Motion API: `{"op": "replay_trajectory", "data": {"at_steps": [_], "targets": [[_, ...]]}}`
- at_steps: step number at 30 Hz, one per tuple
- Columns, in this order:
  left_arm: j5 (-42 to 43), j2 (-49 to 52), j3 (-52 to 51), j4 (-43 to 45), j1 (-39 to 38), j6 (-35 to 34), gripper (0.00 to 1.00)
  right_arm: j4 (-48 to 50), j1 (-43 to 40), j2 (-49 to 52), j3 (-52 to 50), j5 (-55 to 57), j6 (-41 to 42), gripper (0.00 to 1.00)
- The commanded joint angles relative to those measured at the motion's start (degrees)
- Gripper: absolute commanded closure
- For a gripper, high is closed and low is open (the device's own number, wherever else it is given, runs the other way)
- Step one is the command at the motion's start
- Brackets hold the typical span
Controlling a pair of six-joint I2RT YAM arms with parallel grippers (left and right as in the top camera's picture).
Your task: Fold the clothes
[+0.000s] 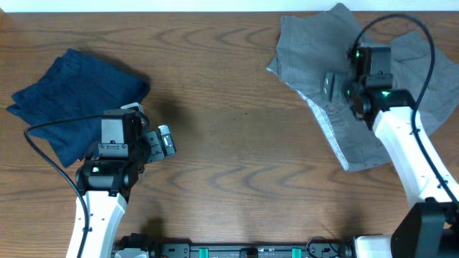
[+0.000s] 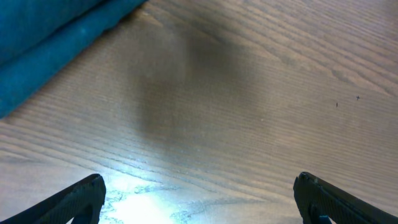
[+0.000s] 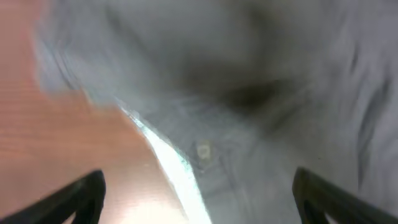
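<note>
Both pairs of jaws are spread wide, and nothing sits between either set. Nearest in, the left gripper (image 1: 166,140) hangs over the bare wooden table (image 1: 229,93). Its dark fingers (image 2: 81,199) sit in the bottom corners of the left wrist view, with wood grain, a soft shadow and a corner of navy cloth beyond them. Just up and to the left lies the navy garment (image 1: 72,93), bunched in a rough fold at the table's left end.

Across on the right, the right gripper (image 1: 331,86) is over the grey shorts (image 1: 308,43), which sprawl unfolded at the far right corner. It isn't touching the cloth. The right wrist view is blurred, yet a button (image 3: 203,151) and a pale edge show, with bare wood to their left.
</note>
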Motion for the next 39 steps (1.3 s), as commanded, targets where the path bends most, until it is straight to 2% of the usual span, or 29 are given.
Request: {"op": "replay_trajectory", "data": {"at_steps": [1, 5, 14, 17, 19, 22, 24, 27, 32, 36, 39], "targets": [[-0.04, 0.17, 1.03, 0.13, 0.35, 0.5, 0.02, -6.36, -0.07, 1.11, -0.55, -0.13, -3.54, 0.06], [-0.04, 0.17, 1.03, 0.42, 0.35, 0.5, 0.02, -8.5, 0.13, 4.15, -4.76, 0.52, -4.37, 0.03], [-0.02, 0.17, 1.03, 0.52, 0.33, 0.5, 0.02, 3.76, 0.11, 8.44, -16.17, 6.95, -2.38, 0.05], [-0.02, 0.17, 1.03, 0.5, 0.33, 0.5, 0.02, 4.11, 0.15, 8.5, -18.49, 6.93, -1.7, 0.21], [-0.02, 0.17, 1.03, 0.5, 0.33, 0.5, 0.02, 2.32, 0.2, 8.5, -19.12, 5.29, -0.63, 0.38], [-0.02, 0.17, 1.03, 0.55, 0.33, 0.5, 0.02, -1.55, 0.2, 8.48, -19.19, -1.53, -0.7, 0.72], [-0.02, 0.17, 1.03, 0.55, 0.35, 0.5, 0.02, -3.56, 0.2, 8.46, -19.19, -6.99, -0.76, 0.89], [-0.02, 0.17, 1.03, 0.52, 0.35, 0.5, 0.02, -6.34, 0.24, 8.13, -19.12, -18.88, -3.56, 0.94], [-0.02, 0.17, 1.03, 0.52, 0.33, 0.5, 0.02, -13.51, 0.24, 4.02, -18.91, -38.66, -13.44, 0.96], [-0.02, 0.17, 1.03, 0.57, 0.35, 0.5, 0.02, -19.89, 0.22, -2.45, -18.91, -36.15, -14.84, 0.97], [-0.02, 0.17, 1.03, 0.96, 0.33, 0.5, 0.02, -22.53, 0.09, -8.28, -18.91, -26.77, -9.55, 0.98]]}}
